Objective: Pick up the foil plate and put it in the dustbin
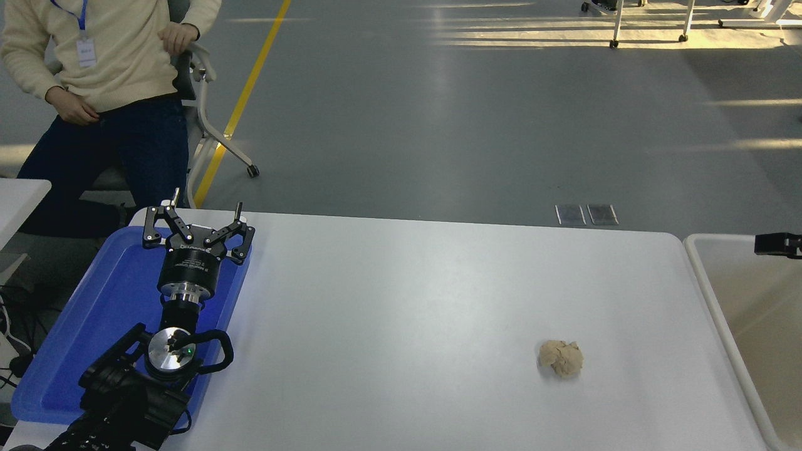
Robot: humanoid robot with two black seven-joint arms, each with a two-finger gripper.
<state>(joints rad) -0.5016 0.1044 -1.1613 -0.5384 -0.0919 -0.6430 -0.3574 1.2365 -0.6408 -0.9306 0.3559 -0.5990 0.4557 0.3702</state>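
Observation:
The foil plate is not in view. The dustbin, beige with a pale rounded rim, stands at the table's right end, and the part of its inside that shows holds nothing. A black part of my right arm comes in at the right edge over the dustbin's far side; the gripper itself is mostly cut off. My left gripper is open and empty, parked over the blue tray at the lower left.
A crumpled beige paper ball lies on the white table, right of the middle. A person sits on a chair beyond the table's far left corner.

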